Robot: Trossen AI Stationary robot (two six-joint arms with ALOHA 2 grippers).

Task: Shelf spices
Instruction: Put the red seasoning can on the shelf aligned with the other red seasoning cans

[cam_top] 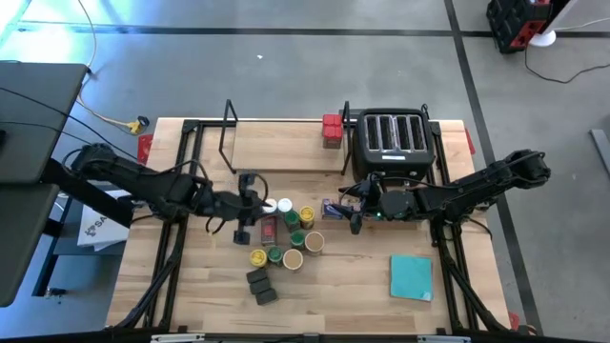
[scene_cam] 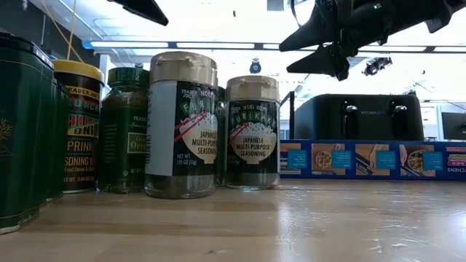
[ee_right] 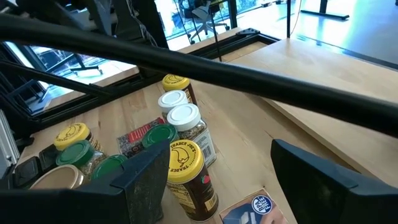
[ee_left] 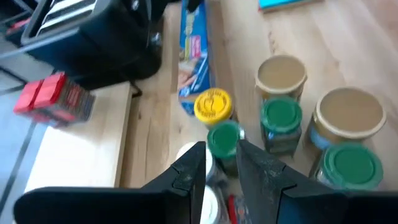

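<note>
The spices (cam_top: 284, 238) are clustered on the tabletop (cam_top: 353, 286) in front of the shelf (cam_top: 281, 143), on whose board two red tins stand beside the toaster (cam_top: 393, 138). The left gripper (cam_top: 250, 205) is held over the cluster's left edge, its jaws narrowed above the white-lidded jars (ee_left: 200, 163). The right gripper (cam_top: 351, 208) is poised near the blue box (cam_top: 335, 209), jaws wide and empty.
</note>
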